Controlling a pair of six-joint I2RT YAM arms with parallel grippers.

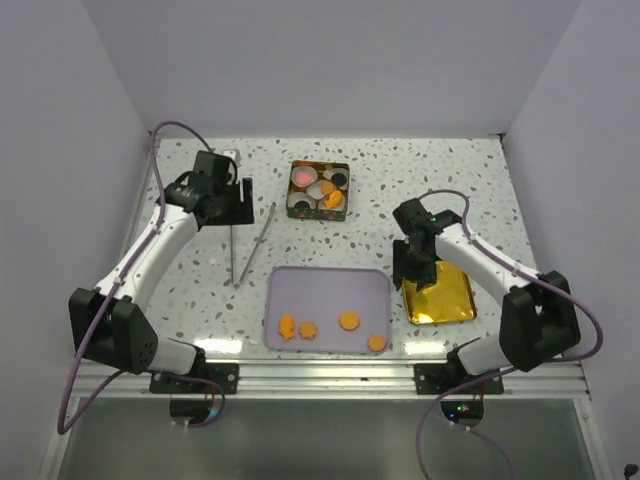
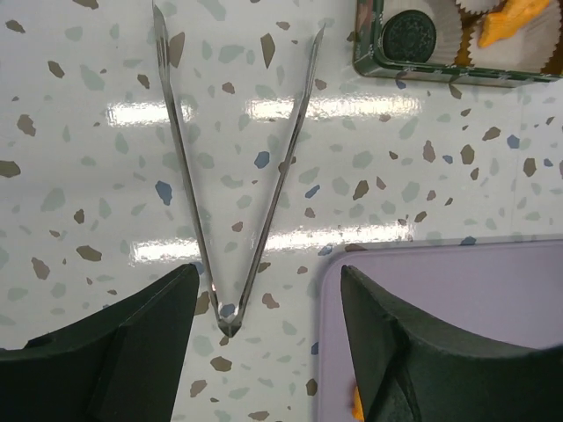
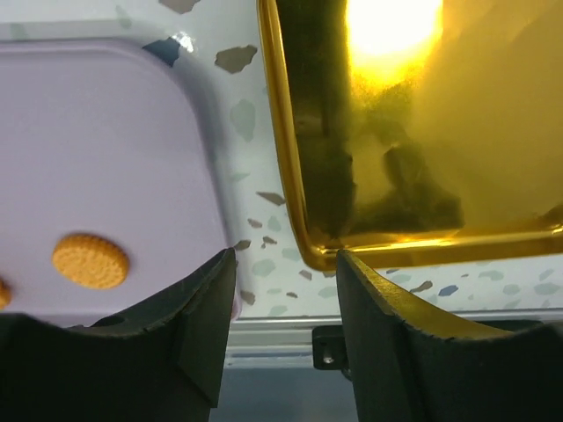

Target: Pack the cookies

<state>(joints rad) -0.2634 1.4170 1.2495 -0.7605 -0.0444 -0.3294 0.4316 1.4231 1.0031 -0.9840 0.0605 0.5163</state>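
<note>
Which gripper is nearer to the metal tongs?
Left. The left gripper hangs directly above the tongs; the right gripper is far off, over the edge of the gold lid.

The worktop (image 1: 450, 190) is white and glossy, flecked with brown, grey and blue chips, and streaks of light reflect off it. 4 things lie directly on it. A square tin (image 1: 319, 165) sits at the back centre, open at the top. A flat purple tray (image 1: 330, 295) with rounded corners lies at the near centre. Just to its right, with a narrow strip of worktop between them, lies a shiny gold lid (image 1: 445, 300), hollow side up. Left of the tray, metal tongs (image 2: 230, 323) lie flat, spread in a V. Their hinge is just beside the tray's corner and their 2 tips point towards the back.
</note>
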